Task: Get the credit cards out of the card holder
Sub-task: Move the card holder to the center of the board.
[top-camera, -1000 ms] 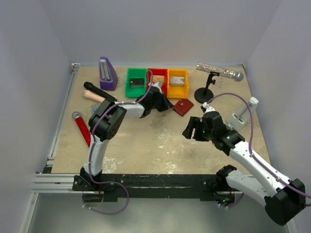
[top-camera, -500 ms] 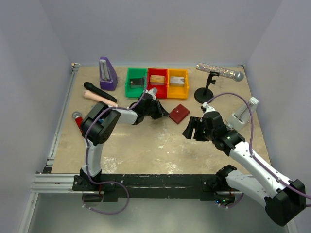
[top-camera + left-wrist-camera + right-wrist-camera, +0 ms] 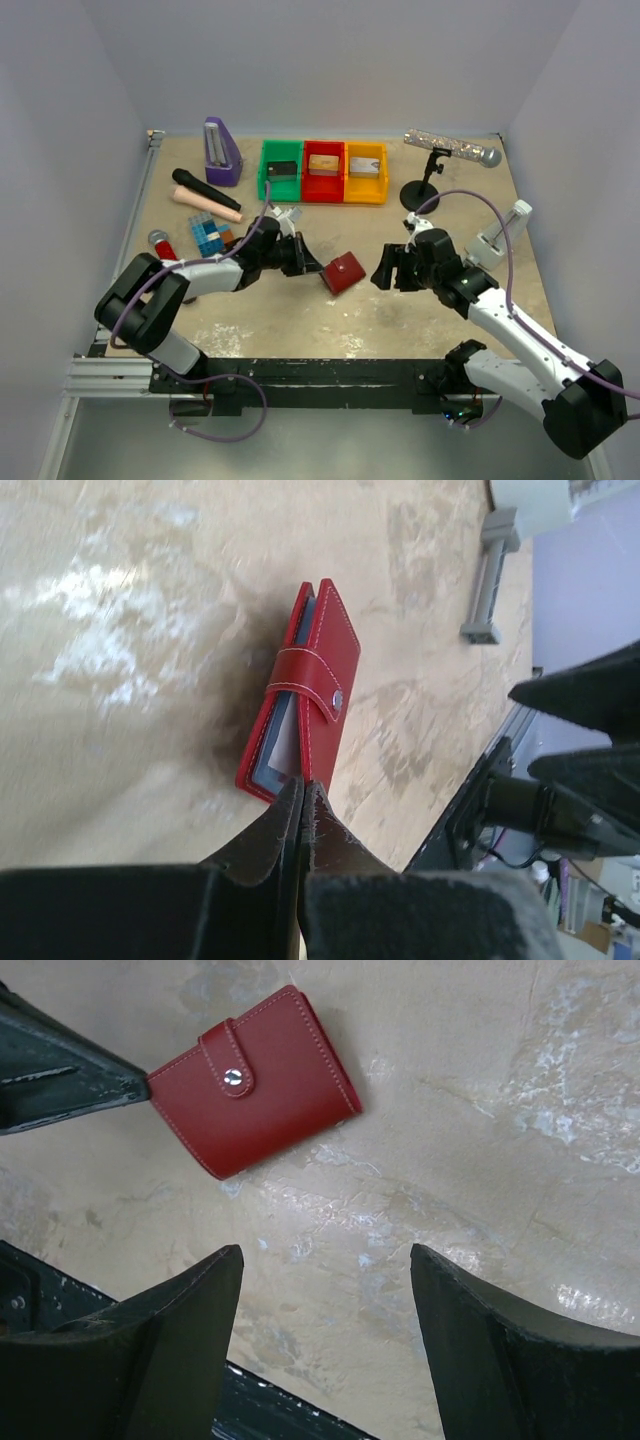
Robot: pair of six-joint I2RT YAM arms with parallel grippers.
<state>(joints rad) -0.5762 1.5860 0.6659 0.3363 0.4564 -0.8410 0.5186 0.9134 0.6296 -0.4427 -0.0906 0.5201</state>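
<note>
As left fingers [image 3: 290, 808] pinch the snapped-shut red card holder [image 3: 318, 675], right fingers [image 3: 195, 1305] gape.

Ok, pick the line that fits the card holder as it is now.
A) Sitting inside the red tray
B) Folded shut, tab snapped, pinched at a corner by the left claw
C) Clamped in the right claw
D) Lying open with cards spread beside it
B: the card holder is folded shut with its snap tab fastened, and the left claw is closed on one corner, while the right claw is open and apart from it.
</note>
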